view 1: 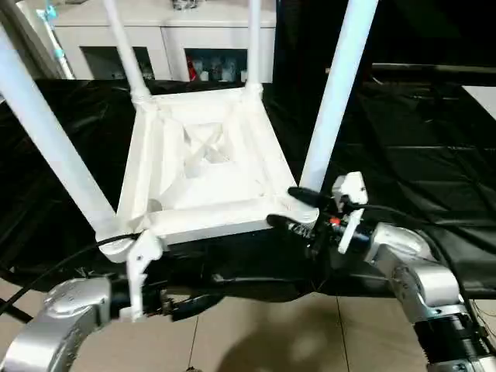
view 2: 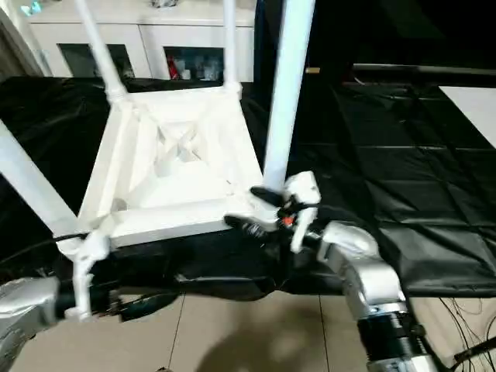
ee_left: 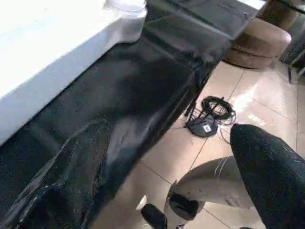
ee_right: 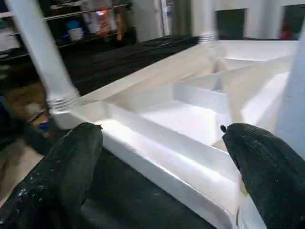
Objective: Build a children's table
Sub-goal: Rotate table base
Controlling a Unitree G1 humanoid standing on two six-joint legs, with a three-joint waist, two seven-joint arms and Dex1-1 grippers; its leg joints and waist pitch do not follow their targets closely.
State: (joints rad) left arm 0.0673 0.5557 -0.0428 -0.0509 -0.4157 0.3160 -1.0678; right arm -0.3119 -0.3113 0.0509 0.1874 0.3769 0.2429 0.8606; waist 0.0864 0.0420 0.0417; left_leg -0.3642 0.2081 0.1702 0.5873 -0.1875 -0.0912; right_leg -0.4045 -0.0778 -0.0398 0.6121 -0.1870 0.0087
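Upside-down, the four-legged children's table [view 1: 205,167] overhangs the black tabletop [view 1: 418,155]; both wide-open grippers, left gripper [view 1: 182,304] and right gripper [view 1: 294,208], empty, could nudge it off.

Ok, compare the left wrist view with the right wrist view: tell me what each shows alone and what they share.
Left wrist view alone: tiled floor, a coiled black cable and a brown stool.
Right wrist view alone: the upturned children's table's ribbed underside, a leg in its corner socket, and both fingers of the open right gripper.
Shared: the children's table on the black sheet.
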